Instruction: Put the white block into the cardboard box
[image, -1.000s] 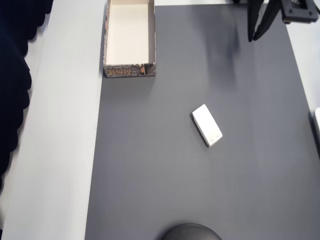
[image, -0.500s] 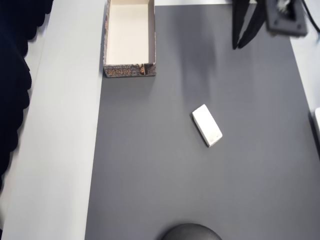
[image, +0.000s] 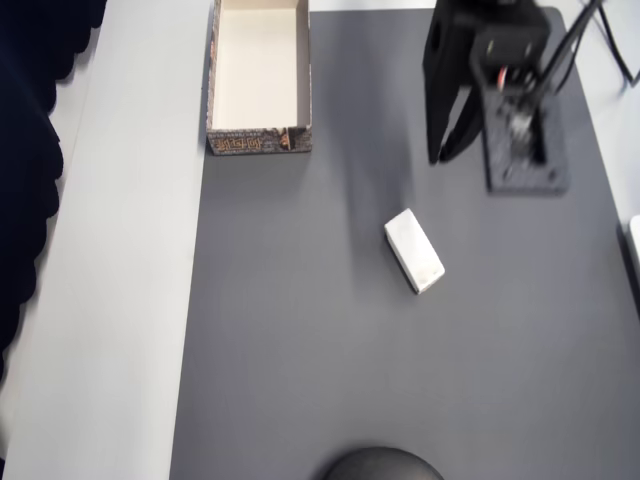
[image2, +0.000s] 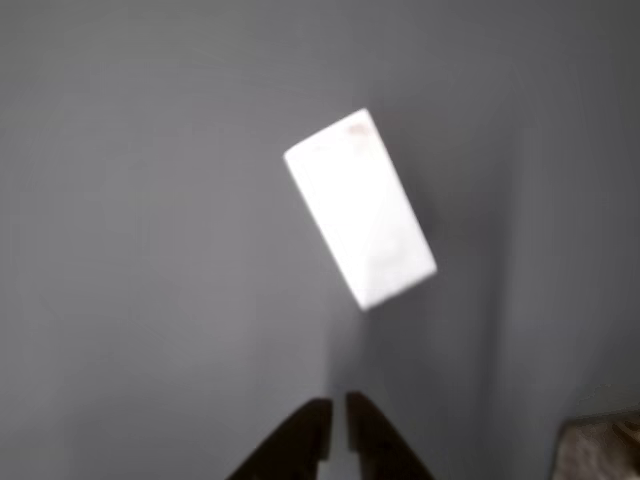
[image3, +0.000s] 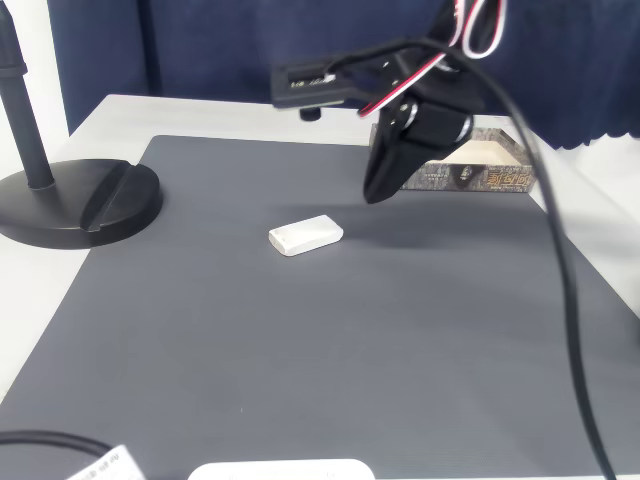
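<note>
Black gripper above the block, nothing grasped

Black two-finger gripper (image2: 337, 420) shows at the bottom centre of the wrist view, its tips nearly touching, clenched on nothing; in the overhead view it hangs at upper right (image: 445, 150), and in the fixed view it sits in mid-air at upper centre (image3: 378, 185); the small plain white rectangular block (image2: 362, 207) lies flat and diagonal on the dark grey mat (image: 300, 350), just ahead of the tips; the shallow cardboard box with cream interior and brown printed walls (image: 259, 141) sits well apart at the overhead view's upper left; likely best to spread the fingers first, turn the wrist to span the block's short width, then descend centred.
</note>
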